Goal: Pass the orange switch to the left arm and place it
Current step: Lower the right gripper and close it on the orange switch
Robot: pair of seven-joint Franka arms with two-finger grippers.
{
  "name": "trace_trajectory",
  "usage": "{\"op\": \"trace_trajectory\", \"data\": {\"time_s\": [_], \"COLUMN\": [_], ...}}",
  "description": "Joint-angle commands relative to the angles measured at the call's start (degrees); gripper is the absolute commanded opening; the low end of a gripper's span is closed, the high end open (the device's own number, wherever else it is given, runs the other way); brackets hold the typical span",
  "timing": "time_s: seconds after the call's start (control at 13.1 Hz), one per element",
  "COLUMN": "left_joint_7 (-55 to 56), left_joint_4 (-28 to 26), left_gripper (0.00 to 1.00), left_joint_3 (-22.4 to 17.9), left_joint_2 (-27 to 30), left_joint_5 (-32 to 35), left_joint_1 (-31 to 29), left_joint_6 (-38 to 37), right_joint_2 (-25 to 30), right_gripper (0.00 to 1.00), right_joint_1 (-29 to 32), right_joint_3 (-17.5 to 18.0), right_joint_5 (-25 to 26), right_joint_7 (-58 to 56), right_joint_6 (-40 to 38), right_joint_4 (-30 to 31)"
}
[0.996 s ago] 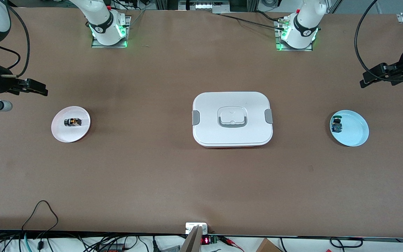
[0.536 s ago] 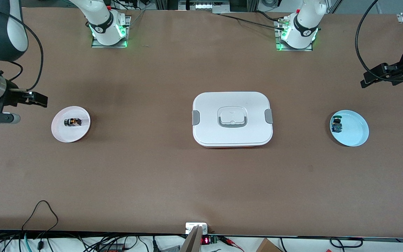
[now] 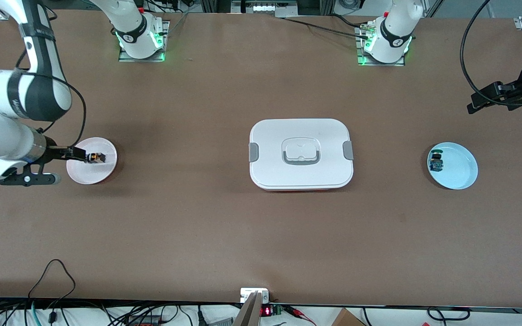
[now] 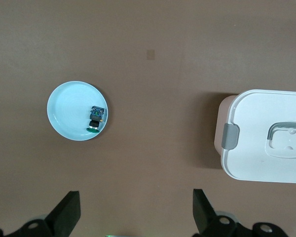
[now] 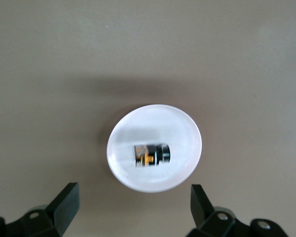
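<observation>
switch position: the orange switch (image 3: pixel 94 157) lies in a small pinkish-white plate (image 3: pixel 102 174) toward the right arm's end of the tabletop (image 3: pixel 197 226), well apart from the box (image 3: pixel 301 154).
key relation: the right tool (image 3: pixel 79 154) hangs over the plate's edge on the side away from the box, and the switch lies just ahead of its tips; in the right wrist view the switch (image 5: pixel 152 154) sits between the lines of the two fingers (image 5: pixel 64 202) but forward of them, so I judge the tool has yet to advance and drop before it can close.
long axis: the switch lies on its side, its length running along the table toward the box, with the silvery end toward the box; that length also runs across the gap between the fingers.
nearer arm: the right arm by far; the left arm waits.
right tool state: spread wide, holding nothing.
left tool state: the left tool (image 3: pixel 483 100) is released and empty, over bare tabletop at the left arm's end, near a light blue plate (image 3: pixel 462 174) that carries a small blue, green-capped component (image 3: pixel 435 161).
surface: a plain brown mat, flat; both plates are shallow with low rims.
room: the box sits mid-table between the two plates, squarely on the straight line from one to the other, so any carry probably has to go over or around it.
</observation>
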State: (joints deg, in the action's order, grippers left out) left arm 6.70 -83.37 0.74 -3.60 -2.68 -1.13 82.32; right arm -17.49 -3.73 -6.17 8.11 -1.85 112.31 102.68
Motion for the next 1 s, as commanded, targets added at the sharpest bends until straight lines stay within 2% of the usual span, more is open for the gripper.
{"op": "trace_trajectory", "data": {"time_s": [0.0,0.31,0.54,0.92], "left_joint_7": [0.2,0.2,0.2,0.2], "left_joint_4": [1.8,1.8,1.8,1.7], "left_gripper": [1.0,1.0,1.0,1.0], "left_joint_3": [0.0,0.0,0.0,0.0], "left_joint_2": [-0.9,-0.9,-0.9,-0.9], "left_joint_5": [-0.9,-0.9,-0.9,-0.8], "left_joint_1": [-0.3,-0.3,-0.3,-0.3], "left_joint_6": [-0.5,-0.5,-0.5,-0.5], "right_joint_2": [1.9,-0.3,-0.7,-3.8], "right_gripper": [1.0,1.0,1.0,1.0], "right_joint_1": [3.5,5.3,5.8,5.9], "right_joint_3": [0.2,0.2,0.1,0.2], "right_joint_5": [0.7,0.6,0.5,0.5], "right_joint_7": [-4.3,-4.7,-6.4,-6.8], "right_joint_6": [8.9,16.0,27.4,29.2], "right_joint_4": [8.4,14.6,21.6,22.4]}}
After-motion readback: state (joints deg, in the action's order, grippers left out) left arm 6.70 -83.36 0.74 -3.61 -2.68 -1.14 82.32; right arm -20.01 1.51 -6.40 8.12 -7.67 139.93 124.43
